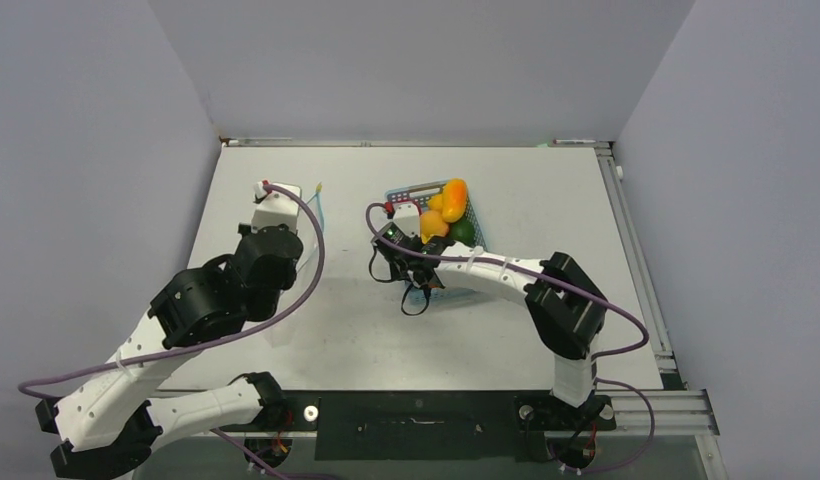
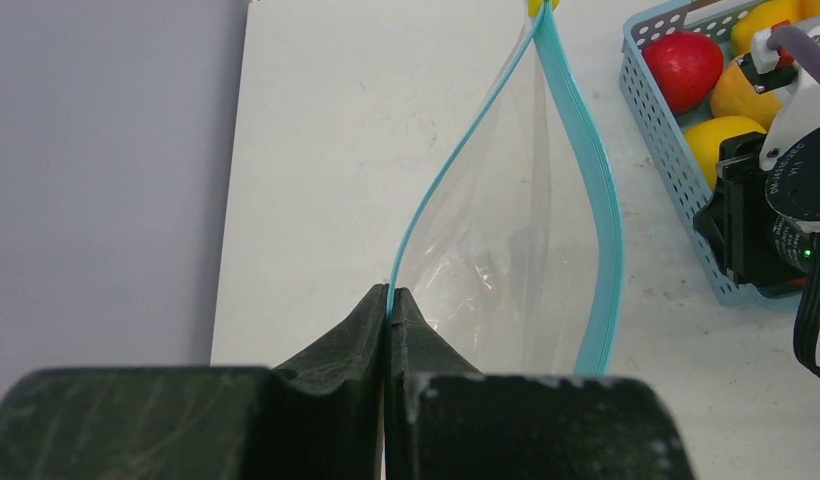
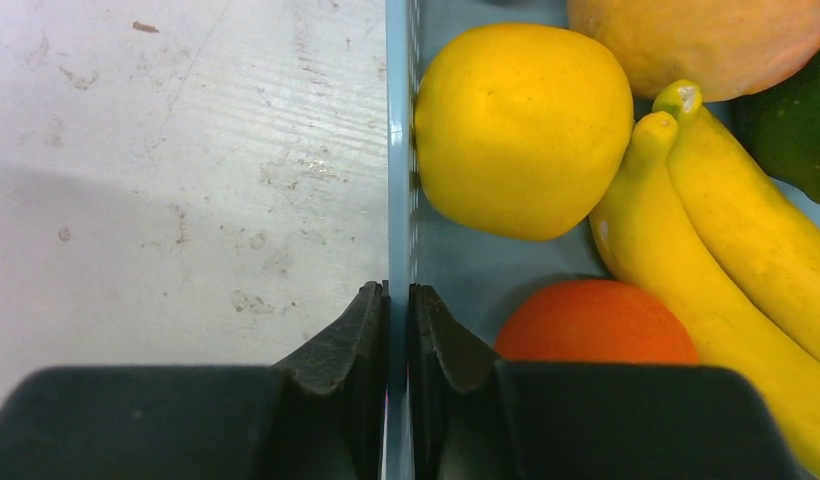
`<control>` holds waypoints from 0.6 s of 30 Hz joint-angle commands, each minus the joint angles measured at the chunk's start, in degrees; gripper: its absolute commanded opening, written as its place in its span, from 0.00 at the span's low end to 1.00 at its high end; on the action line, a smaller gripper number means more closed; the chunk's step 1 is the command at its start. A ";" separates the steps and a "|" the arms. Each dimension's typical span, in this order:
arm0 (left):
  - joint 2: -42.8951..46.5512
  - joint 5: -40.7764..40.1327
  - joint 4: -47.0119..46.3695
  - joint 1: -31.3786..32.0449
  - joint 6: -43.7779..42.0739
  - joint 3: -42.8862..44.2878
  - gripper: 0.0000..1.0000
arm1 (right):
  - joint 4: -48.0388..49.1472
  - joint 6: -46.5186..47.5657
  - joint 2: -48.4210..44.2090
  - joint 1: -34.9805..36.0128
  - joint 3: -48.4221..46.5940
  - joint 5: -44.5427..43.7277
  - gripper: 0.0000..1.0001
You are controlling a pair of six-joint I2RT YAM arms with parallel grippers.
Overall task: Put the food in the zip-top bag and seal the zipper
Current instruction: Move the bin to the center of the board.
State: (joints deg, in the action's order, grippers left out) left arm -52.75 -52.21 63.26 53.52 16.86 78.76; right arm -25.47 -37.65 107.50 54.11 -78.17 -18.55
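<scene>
The clear zip-top bag (image 2: pixel 506 250) lies on the table with its mouth gaping, its light-blue zipper (image 2: pixel 598 180) curving along both lips. My left gripper (image 2: pixel 389 293) (image 1: pixel 298 192) is shut on the left lip of that strip. The food sits in a light-blue basket (image 2: pixel 656 110) (image 1: pixel 401 190): a red fruit (image 2: pixel 684 65), a round yellow one (image 3: pixel 521 130), an orange one (image 3: pixel 591 320), bananas (image 3: pixel 706 240) and a dark green piece (image 3: pixel 796 130). My right gripper (image 3: pixel 398 292) (image 1: pixel 401 250) is shut on the basket's left wall (image 3: pixel 398 150), one finger inside and one outside.
The basket stands mid-table, just right of the bag. Grey walls close in the table on the left, back and right. A metal rail (image 1: pixel 636 250) runs along the table's right edge. Purple cables loop from both arms.
</scene>
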 commanded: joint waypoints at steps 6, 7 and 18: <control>-1.94 0.85 -1.80 -0.25 0.45 0.20 0.00 | 0.43 -2.70 -6.09 -3.01 8.57 -7.92 0.05; -2.24 0.81 -1.95 -0.25 0.38 0.26 0.00 | 0.74 -2.81 -6.87 -3.59 9.47 -7.79 0.05; -6.05 -1.21 -3.49 -0.33 -0.53 0.53 0.00 | 4.60 -1.42 -12.42 -7.44 16.00 -4.02 0.11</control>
State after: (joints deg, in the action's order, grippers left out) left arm -57.58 -51.81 62.67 53.52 16.86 78.76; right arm -21.02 -39.31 97.38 47.18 -64.05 -23.29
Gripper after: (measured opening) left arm 0.001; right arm 0.105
